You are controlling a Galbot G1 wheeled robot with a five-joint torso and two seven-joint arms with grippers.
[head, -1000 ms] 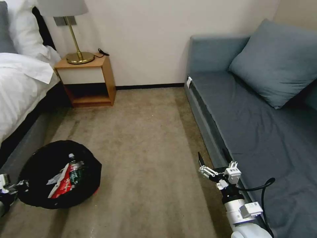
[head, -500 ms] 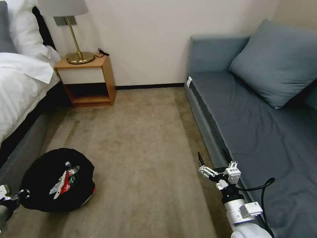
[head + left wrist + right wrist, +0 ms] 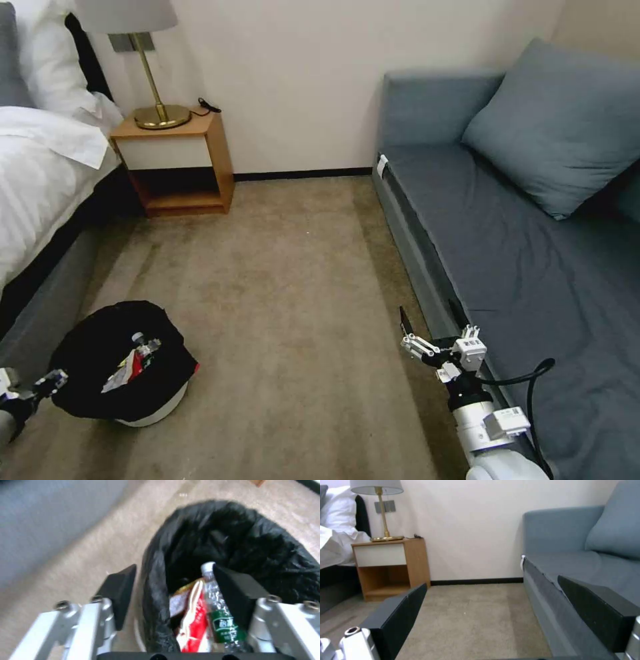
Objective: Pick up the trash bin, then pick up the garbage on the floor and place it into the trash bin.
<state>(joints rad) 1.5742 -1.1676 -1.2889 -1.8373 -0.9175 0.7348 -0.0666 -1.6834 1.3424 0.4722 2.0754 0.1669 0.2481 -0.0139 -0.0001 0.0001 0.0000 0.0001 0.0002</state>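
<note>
left pincer (image 3: 175, 590) stands released, its fingers straddling the near rim of the trash bin (image 3: 157, 412), one outside the black bag, one inside; whether they touch it is unclear. the bin sits on the carpet beside the bed (image 3: 40, 173), holding the garbage (image 3: 206, 615): a clear bottle and a red-and-white packet. right pincer (image 3: 427, 319) hangs released and empty beside the sofa (image 3: 520, 267).

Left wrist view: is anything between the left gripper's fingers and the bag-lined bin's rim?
Nothing visible. The left gripper stands open astride the rim of the low round white trash bin, lined with crinkled black plastic: one finger outside, one inside beside the clear bottle.
</note>
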